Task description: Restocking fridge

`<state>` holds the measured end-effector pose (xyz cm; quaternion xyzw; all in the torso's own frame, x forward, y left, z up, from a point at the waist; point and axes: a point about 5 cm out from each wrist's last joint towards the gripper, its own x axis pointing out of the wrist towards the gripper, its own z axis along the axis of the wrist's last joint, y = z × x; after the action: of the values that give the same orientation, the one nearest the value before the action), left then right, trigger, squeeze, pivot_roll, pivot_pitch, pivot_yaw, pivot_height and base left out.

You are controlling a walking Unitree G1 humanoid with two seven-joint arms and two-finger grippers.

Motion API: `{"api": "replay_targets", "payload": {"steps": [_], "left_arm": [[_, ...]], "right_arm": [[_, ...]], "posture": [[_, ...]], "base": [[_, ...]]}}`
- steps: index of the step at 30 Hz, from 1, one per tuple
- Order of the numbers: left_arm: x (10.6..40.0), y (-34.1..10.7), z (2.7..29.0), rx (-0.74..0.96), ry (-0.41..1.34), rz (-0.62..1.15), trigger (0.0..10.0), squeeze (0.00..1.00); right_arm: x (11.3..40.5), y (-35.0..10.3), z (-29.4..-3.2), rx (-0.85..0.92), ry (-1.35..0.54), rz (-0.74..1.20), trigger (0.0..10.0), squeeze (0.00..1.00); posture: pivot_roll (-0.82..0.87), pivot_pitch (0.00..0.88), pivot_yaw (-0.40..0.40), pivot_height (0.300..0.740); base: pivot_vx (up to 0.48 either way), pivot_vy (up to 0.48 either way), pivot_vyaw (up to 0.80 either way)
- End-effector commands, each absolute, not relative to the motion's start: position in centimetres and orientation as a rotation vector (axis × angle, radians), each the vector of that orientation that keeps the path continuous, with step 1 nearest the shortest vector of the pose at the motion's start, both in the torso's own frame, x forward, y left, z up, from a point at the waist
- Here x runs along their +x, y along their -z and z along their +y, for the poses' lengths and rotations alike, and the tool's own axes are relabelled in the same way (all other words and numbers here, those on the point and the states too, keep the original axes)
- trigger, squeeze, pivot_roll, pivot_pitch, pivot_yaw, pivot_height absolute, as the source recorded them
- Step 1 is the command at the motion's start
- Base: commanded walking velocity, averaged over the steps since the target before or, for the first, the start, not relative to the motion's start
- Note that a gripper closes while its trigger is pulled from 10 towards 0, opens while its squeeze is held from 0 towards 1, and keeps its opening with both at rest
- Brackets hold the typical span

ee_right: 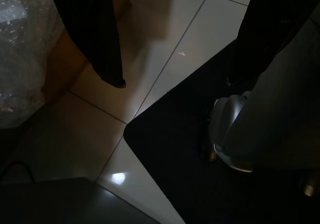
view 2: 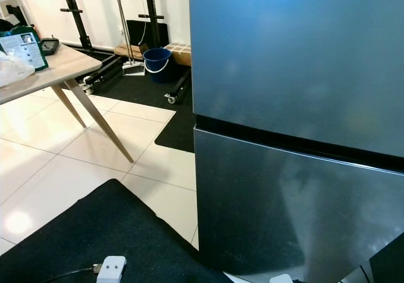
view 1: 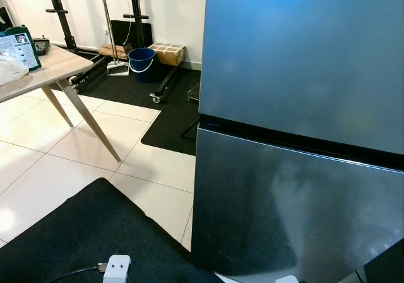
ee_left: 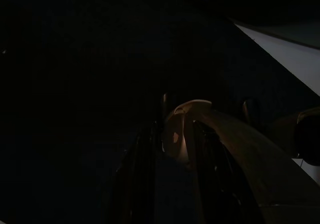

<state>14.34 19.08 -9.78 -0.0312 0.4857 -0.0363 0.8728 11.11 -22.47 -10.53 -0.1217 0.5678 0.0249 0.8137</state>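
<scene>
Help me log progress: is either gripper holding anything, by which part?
Right gripper: nothing, only floor between its open fingers. Left gripper: too dark to tell.

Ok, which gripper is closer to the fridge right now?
Right, probably. The fridge stands ahead on the robot's right side. The right gripper hangs low over the black mat's corner and white tiles on that side; the left gripper hangs over the mat, farther left.
</scene>
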Motion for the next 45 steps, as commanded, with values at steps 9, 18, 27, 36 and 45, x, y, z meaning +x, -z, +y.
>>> {"api": "replay_targets", "payload": {"steps": [9, 18, 27, 36, 45], "left_arm": [[13.2, 10.2, 18.8, -0.096, 0.113, 1.068, 10.0, 0.0], [13.1, 10.3, 18.6, -0.062, 0.128, 1.075, 10.0, 0.0], [13.0, 10.3, 18.5, -0.066, 0.138, 1.079, 10.0, 0.0], [12.7, 10.5, 18.3, -0.063, 0.148, 1.09, 10.0, 0.0], [12.6, 10.5, 18.2, -0.059, 0.155, 1.096, 10.0, 0.0]], "right_arm": [[10.3, 10.6, -23.3, -0.208, -0.014, 1.247, 10.0, 0.0], [9.3, 10.7, -23.7, -0.208, -0.008, 1.276, 10.0, 0.0], [8.7, 10.8, -23.9, -0.209, -0.008, 1.293, 10.0, 0.0], [8.4, 10.9, -23.8, -0.212, -0.019, 1.303, 10.0, 0.0], [8.3, 10.9, -24.0, -0.22, -0.023, 1.308, 10.0, 0.0]], "posture": [[0.07, 0.0, -0.017, 0.74], [0.06, 0.0, -0.013, 0.74], [0.06, 0.0, -0.014, 0.74], [0.06, 0.0, -0.017, 0.74], [0.06, 0.0, -0.021, 0.74]], "base": [[0.0, 0.0, 0.36], [0.0, 0.0, 0.8], [0.0, 0.0, 0.79], [0.0, 0.0, 0.79], [0.0, 0.0, 0.79]]}}
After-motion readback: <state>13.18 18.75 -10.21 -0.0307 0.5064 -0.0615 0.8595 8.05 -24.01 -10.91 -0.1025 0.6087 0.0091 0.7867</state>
